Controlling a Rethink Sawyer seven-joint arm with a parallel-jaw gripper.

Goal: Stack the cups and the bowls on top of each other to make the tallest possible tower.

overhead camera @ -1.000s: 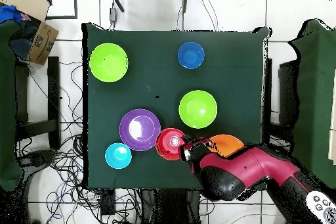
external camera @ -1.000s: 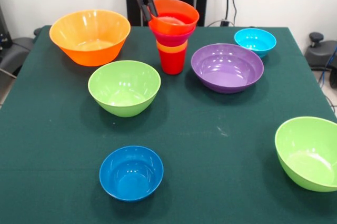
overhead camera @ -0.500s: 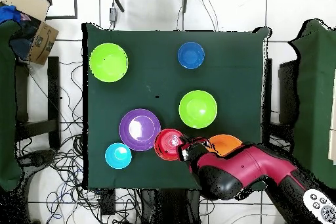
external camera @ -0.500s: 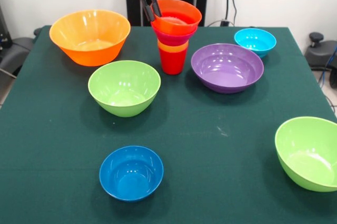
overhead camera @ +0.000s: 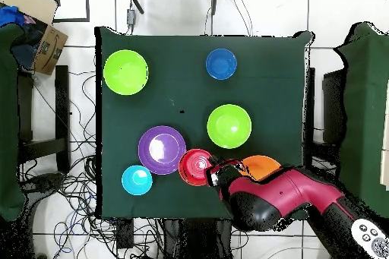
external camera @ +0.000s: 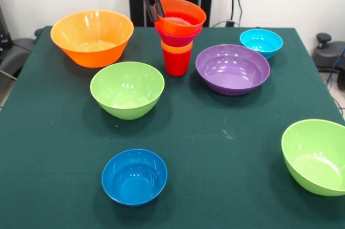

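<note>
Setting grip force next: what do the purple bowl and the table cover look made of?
Purple bowl: apparently smooth, glossy plastic, with bright window-like reflections inside. Table cover: probably matte dark green cloth, showing no shine and faint lint specks.

From above, the red arm (overhead camera: 281, 199) covers most of the large orange bowl (overhead camera: 262, 166), leaving only a sliver. The lime green bowl (external camera: 318, 156) at the front view's right edge is cut off. The gripper (external camera: 153, 7) sits at the tower's (external camera: 177, 35) top rim, perhaps pinching it, though I can't tell.
</note>
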